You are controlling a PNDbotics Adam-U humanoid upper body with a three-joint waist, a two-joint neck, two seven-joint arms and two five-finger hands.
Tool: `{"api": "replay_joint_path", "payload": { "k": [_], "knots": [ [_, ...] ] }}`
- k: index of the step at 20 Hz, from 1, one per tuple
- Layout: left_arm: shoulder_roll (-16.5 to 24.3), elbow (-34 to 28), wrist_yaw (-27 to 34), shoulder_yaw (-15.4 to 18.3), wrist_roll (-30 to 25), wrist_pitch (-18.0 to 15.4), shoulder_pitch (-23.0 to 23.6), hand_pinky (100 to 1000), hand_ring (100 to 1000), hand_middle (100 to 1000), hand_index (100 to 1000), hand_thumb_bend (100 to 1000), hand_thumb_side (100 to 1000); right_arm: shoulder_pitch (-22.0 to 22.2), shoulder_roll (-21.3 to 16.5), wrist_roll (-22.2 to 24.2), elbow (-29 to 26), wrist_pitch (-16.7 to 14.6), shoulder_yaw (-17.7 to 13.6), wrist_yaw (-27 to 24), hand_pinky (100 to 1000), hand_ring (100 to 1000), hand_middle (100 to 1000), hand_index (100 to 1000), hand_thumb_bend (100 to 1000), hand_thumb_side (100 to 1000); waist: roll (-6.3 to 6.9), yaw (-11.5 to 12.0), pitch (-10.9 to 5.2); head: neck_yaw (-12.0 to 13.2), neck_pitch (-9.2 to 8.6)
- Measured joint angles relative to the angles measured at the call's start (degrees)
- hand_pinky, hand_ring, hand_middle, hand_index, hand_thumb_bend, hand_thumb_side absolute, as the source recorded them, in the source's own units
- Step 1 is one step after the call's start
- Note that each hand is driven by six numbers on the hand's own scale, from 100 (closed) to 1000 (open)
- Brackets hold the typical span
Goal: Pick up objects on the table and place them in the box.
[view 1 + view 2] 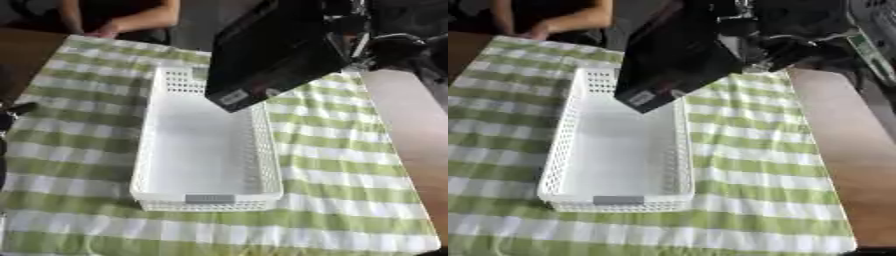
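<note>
A flat black box [271, 50] with a white label at its low corner hangs tilted above the far end of the white perforated basket [145, 165]. My right hand [785, 47] comes in from the upper right and is shut on the box's far edge. The label corner points down into the basket, whose inside holds nothing. A small black part of my left hand [10, 114] shows at the left edge, away from the basket.
A green and white checked cloth [350, 165] covers the table under the basket. Bare brown tabletop [416, 135] runs along the right side. The cloth's front edge lies close to the bottom of the view.
</note>
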Motion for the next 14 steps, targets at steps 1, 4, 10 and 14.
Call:
{"api": "replay_joint_path", "payload": {
  "k": [1,4,10,14],
  "knots": [
    [0.0,0.0,0.0,0.0,0.0,0.0,0.0,777,1000,1000,888,176,1000,-0.3,0.8,0.3,0.3,-0.3,0.2,-0.3,698,758,677,510,100,384,0.01,0.1,-0.02,-0.2,0.00],
    [0.0,0.0,0.0,0.0,-0.1,0.0,0.0,777,1000,1000,888,175,1000,-1.8,3.3,1.2,1.4,-1.1,0.9,-1.2,696,756,674,510,100,389,0.08,0.3,-0.04,-0.3,0.00],
    [0.0,0.0,0.1,-0.2,-0.2,-0.2,0.0,777,1000,1000,888,175,1000,-2.7,7.3,2.8,4.2,-2.7,1.9,-2.5,692,757,682,537,100,377,0.17,0.6,-0.04,-0.4,0.00],
    [0.0,0.0,0.3,-0.3,-0.3,-0.2,0.0,777,1000,1000,887,175,1000,-2.7,9.8,4.6,6.4,-3.6,3.7,-3.3,734,817,785,662,100,393,0.20,0.8,-0.04,-0.4,0.00]
  ]
}}
